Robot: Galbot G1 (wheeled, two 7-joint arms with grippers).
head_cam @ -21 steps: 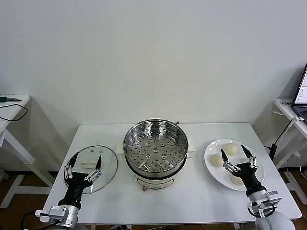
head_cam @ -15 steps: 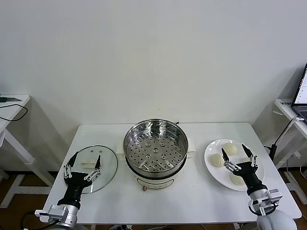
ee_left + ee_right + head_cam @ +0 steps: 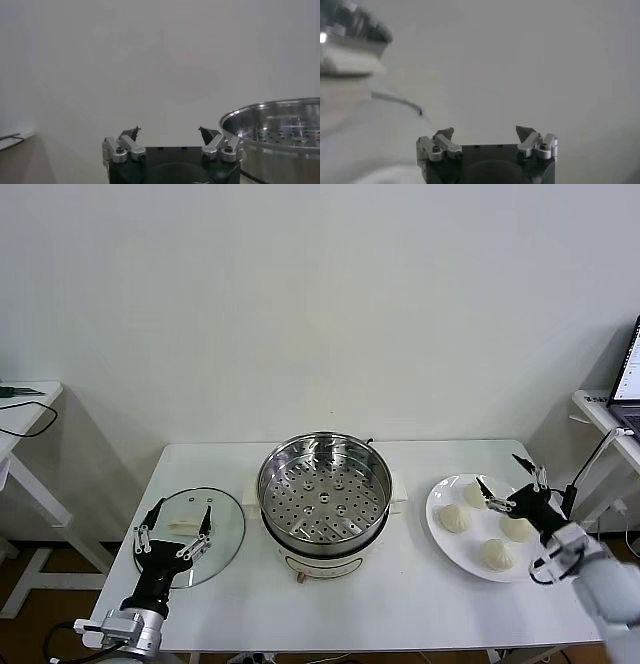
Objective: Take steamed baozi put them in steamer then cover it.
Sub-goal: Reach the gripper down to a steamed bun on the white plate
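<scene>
The steamer (image 3: 325,499) is a shiny steel pot with a perforated tray, standing in the middle of the white table; its tray holds nothing. Several steamed baozi (image 3: 455,518) lie on a white plate (image 3: 468,550) to its right. My right gripper (image 3: 505,476) hangs open above the far side of that plate, high over the buns (image 3: 476,493), with nothing between its fingers. My left gripper (image 3: 180,514) stands open over the glass lid (image 3: 225,529) at the table's left. In the left wrist view the open gripper (image 3: 170,132) faces the wall, with the steamer (image 3: 280,130) to one side. The right wrist view shows its gripper (image 3: 485,131) open and empty.
The lid's white handle (image 3: 185,527) sits under my left gripper. A side table with a laptop (image 3: 628,379) and a hanging cable (image 3: 590,464) stands close to the right arm. Another small table (image 3: 25,409) is at the far left.
My right arm has swung out to the right; its gripper moved from the plate's near side to above its far side, uncovering the buns. The left arm has stayed put.
</scene>
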